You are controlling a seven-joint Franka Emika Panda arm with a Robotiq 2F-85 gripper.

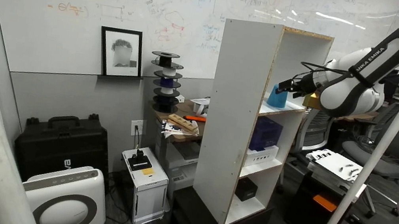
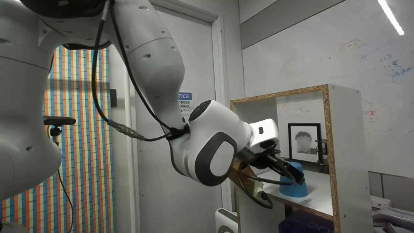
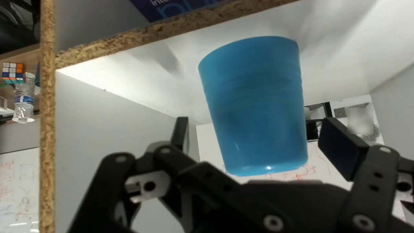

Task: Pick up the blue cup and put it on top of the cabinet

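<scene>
The blue cup (image 1: pixel 276 99) stands wide end down on the floor of the top compartment of the white cabinet (image 1: pixel 238 106). In an exterior view, the cup (image 2: pixel 292 187) and the cabinet's side wall (image 2: pixel 349 145) also show. My gripper (image 1: pixel 289 89) reaches into this compartment at the upper part of the cup. In the wrist view, which stands upside down, the open gripper (image 3: pixel 258 137) has one finger on each side of the cup (image 3: pixel 255 97), with gaps showing on both sides. In an exterior view, the gripper (image 2: pixel 292 171) partly hides the cup.
The cabinet's top board (image 1: pixel 308 33) is above the gripper. A dark blue-purple box (image 1: pixel 267 134) on a white box (image 1: pixel 261 156) is in the compartment below, a black box (image 1: pixel 246 189) lower. A white pole (image 1: pixel 376 156) stands near the arm. Spools (image 1: pixel 167 83) stand behind the cabinet.
</scene>
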